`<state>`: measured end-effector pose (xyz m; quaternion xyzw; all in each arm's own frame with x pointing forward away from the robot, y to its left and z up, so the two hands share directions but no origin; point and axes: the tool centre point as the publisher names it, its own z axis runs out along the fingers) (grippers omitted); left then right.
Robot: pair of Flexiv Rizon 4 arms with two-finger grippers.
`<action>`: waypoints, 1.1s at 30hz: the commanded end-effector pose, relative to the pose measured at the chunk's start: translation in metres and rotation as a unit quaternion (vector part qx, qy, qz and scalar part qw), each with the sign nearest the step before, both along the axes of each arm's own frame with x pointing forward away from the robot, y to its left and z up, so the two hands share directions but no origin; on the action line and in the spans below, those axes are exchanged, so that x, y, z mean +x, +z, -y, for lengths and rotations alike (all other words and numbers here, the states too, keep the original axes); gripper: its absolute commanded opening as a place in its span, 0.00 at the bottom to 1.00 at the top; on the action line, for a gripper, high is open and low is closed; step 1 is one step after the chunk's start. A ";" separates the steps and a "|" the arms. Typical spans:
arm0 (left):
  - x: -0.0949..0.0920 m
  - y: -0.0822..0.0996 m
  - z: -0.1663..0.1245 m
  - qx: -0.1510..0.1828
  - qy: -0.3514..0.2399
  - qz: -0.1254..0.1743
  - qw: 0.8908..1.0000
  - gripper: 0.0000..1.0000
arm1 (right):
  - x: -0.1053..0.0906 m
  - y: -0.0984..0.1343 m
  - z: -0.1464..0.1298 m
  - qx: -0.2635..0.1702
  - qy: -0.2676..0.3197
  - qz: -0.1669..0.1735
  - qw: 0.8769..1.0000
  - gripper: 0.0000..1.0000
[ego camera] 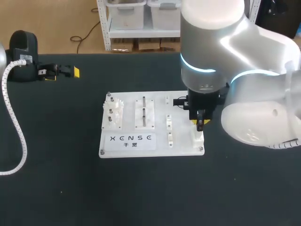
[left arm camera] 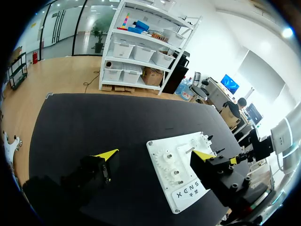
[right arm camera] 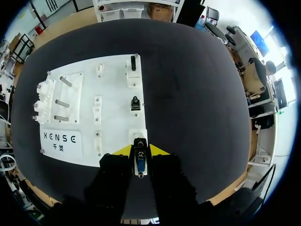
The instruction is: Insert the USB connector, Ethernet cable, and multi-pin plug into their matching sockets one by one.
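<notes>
Black matte table (ego camera: 141,197): carries all items listed below.
Right arm (ego camera: 211,42): large white and grey arm, entering from the right and standing over the right side of the fixture.
White plastic board (ego camera: 131,141): flat rectangular fixture near the table's middle. Gear block (ego camera: 113,113) at its left, upright pegs (ego camera: 144,111) beside that, and small white holders to the right.
Left gripper (ego camera: 63,71): at the table's far-left edge, well apart from the board. Yellow-tipped fingers spread wide, nothing between them.
Right gripper (right arm camera: 140,150): over the board's near-right corner, fingers clamped narrowly on the plug from both sides.
Multi-pin plug (right arm camera: 140,165): small metal-shelled connector with a blue face, held between the yellow tips.
White socket block (right arm camera: 138,135): directly ahead of the plug. Seating cannot be determined.
Small black fitting (right arm camera: 135,103): in the same right-hand row, further along.
</notes>
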<state>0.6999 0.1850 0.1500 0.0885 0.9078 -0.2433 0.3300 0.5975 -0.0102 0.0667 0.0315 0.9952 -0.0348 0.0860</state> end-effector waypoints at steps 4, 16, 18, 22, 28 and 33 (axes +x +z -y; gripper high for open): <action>0.000 0.000 0.000 0.000 0.000 0.000 1.000 1.00 | 0.001 -0.001 -0.001 -0.002 -0.003 0.003 1.000 0.00; 0.000 0.000 0.000 0.000 0.000 0.000 1.000 1.00 | 0.001 -0.004 -0.001 -0.004 -0.002 0.002 1.000 0.00; 0.000 0.000 0.000 0.000 0.000 0.000 1.000 1.00 | 0.001 -0.004 -0.001 -0.005 -0.002 0.001 1.000 0.00; 0.000 0.000 0.000 0.000 0.000 0.000 1.000 1.00 | 0.002 -0.004 -0.002 -0.003 -0.004 0.000 1.000 0.00; 0.000 0.000 0.000 0.000 0.000 0.000 1.000 1.00 | 0.002 -0.003 -0.002 -0.005 -0.003 -0.001 1.000 0.00; 0.000 0.000 0.000 0.000 0.000 0.000 1.000 1.00 | 0.000 -0.005 -0.002 -0.008 -0.004 -0.003 1.000 0.00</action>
